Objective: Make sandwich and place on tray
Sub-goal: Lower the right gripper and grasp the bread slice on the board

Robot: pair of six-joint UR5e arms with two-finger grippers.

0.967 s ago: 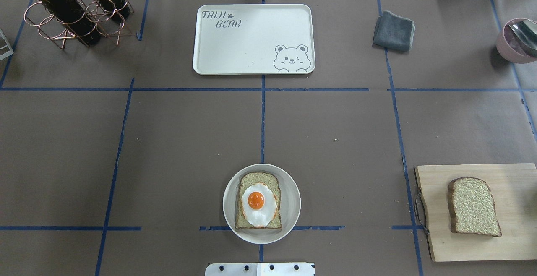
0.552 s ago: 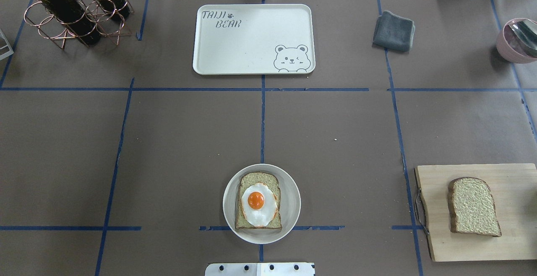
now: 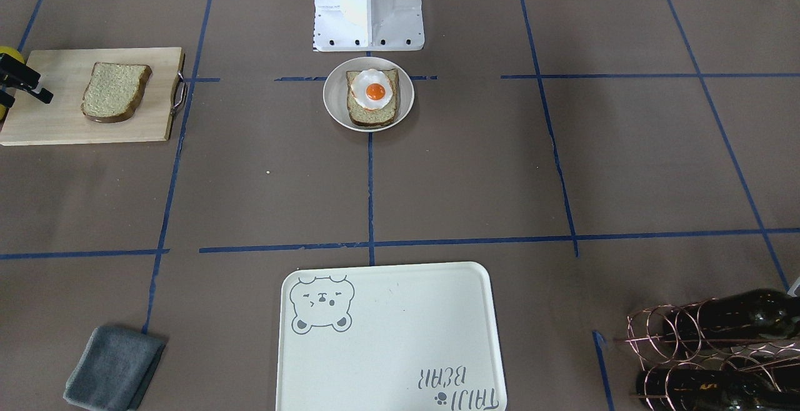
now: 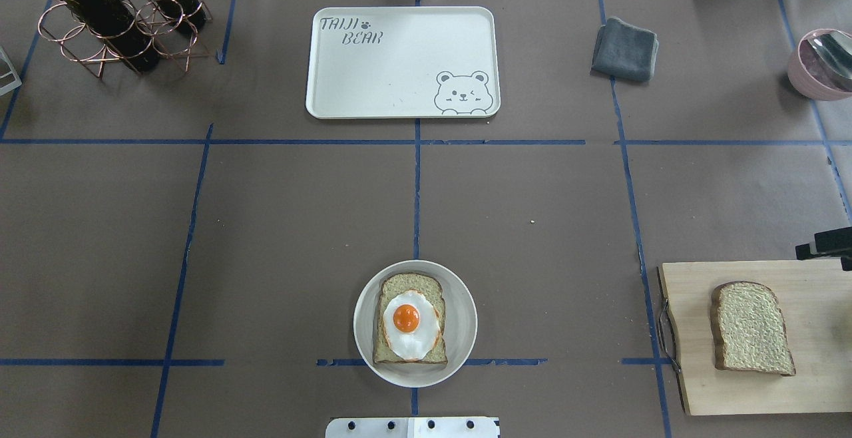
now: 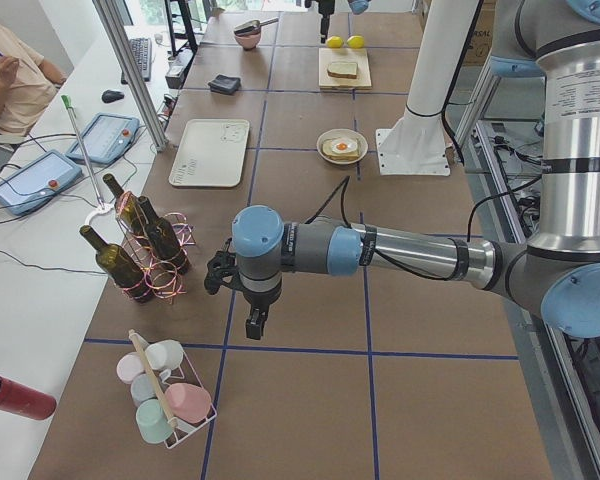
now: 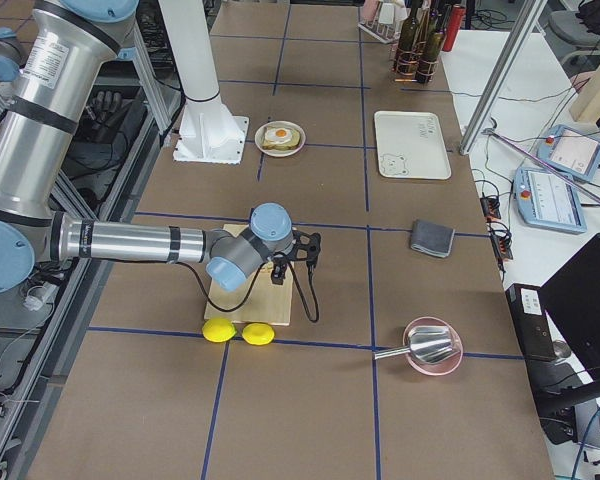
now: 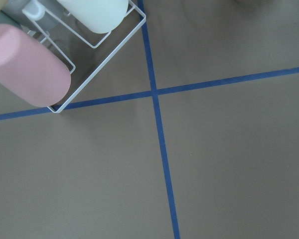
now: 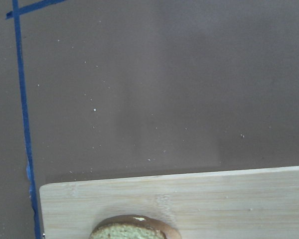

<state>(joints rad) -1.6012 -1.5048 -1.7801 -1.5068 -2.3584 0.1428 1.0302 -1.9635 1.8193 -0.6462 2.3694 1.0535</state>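
A bread slice with a fried egg on top lies on a round plate at the table's near middle. A second bread slice lies bare on the wooden cutting board at the right. The bear tray sits at the far middle with nothing on it. My right gripper shows only partly at the right edge, over the board's far edge; I cannot tell whether it is open. Its wrist view shows the board's edge and the slice's crust. My left gripper hangs far to the left; it is open.
A copper rack with wine bottles stands at the far left. A grey cloth and a pink bowl with a spoon are at the far right. Two lemons lie beside the board. A wire rack of cups is beside the left gripper.
My right gripper has come into the overhead view at the right edge, above the cutting board's far side. The bread, egg, plate and tray have not moved.
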